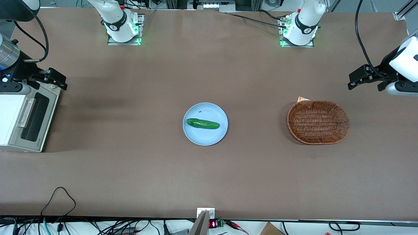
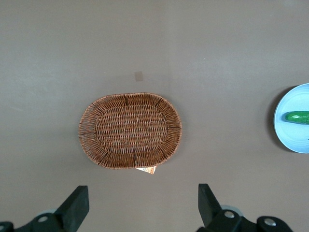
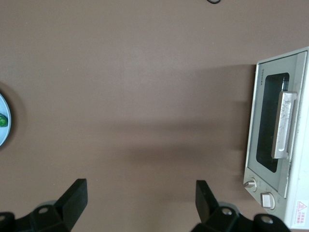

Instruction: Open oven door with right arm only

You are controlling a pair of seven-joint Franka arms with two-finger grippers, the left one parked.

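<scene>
Nearest the front camera lies the broad matte brown table surface (image 1: 130, 176), with a round pale-blue plate (image 1: 205, 137) at mid-table bearing a glossy dark-green cucumber (image 1: 202, 123), and an oval woven wicker basket (image 1: 318, 122) toward the parked arm's end. At the working arm's end stands the white boxy toaster oven (image 1: 9, 114); its oven door (image 3: 270, 130), a flat silver-grey metal frame around a dark glass window, is shut, and the smooth silver bar handle (image 3: 285, 124) runs along the window. The right arm (image 1: 8, 55), with its shiny cylindrical wrist, holds the black two-finger gripper (image 1: 57, 80) above the oven's corner farther from the front camera, clear of the handle; in the right wrist view the fingers (image 3: 72, 198) stand wide apart on nothing. Likely hazards: the handle is slim and polished, so a shallow or off-centre grasp could slip off; the oven looks light and unanchored, so a straight pull, not one following the door's hinged arc, could drag or tip it; descending misaligned could strike the glass.
</scene>
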